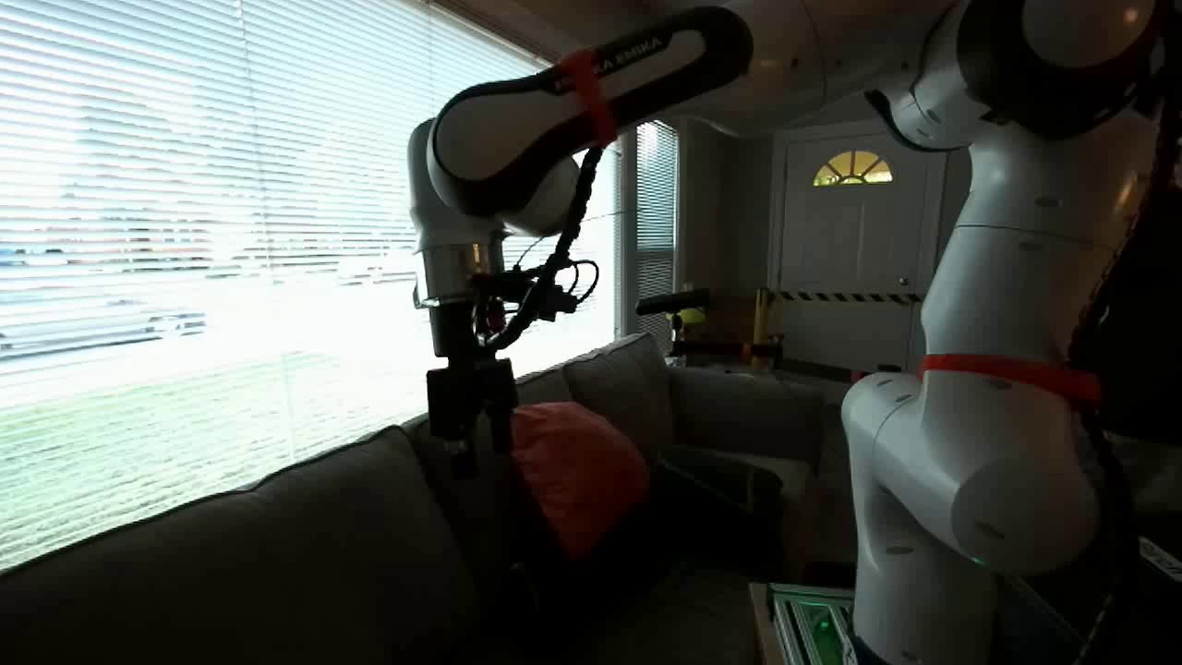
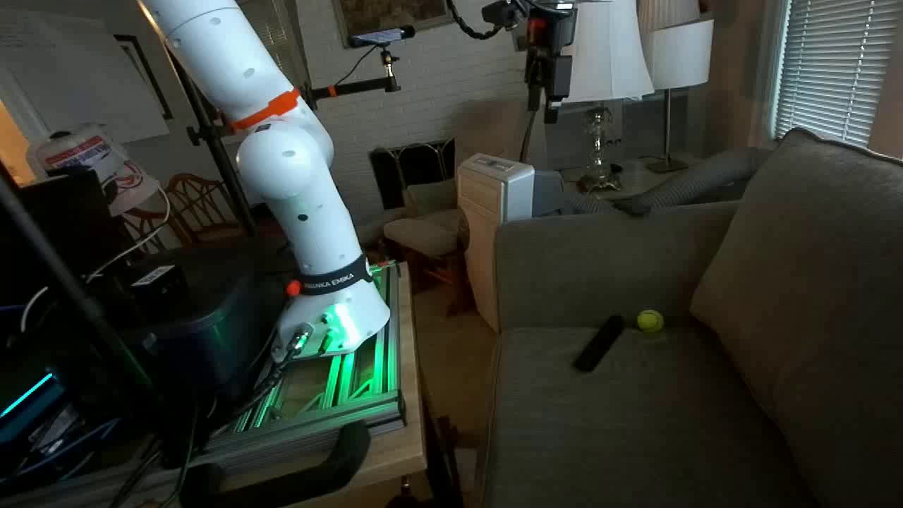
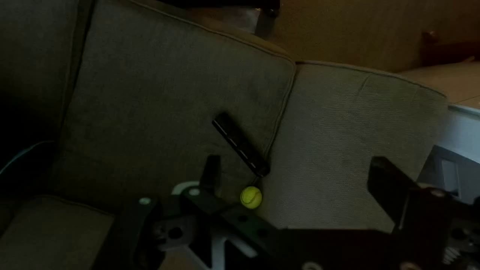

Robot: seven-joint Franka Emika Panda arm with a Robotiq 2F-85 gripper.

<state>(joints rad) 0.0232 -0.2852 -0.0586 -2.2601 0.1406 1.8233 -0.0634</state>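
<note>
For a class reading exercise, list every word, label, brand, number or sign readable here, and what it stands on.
"KA EMIKA": raised arm link; red tape interrupts the name.
"ANKA EMIKA": black band around the arm base; first letters unclear.
Too small or blurred: labels on the white container and black box, faint marks on the white sheet, a sticker cut off by the picture's edge.
Wrist view: none readable.

The rounded white arm (image 2: 310, 201) wears orange-red bands (image 2: 271, 109).
</note>
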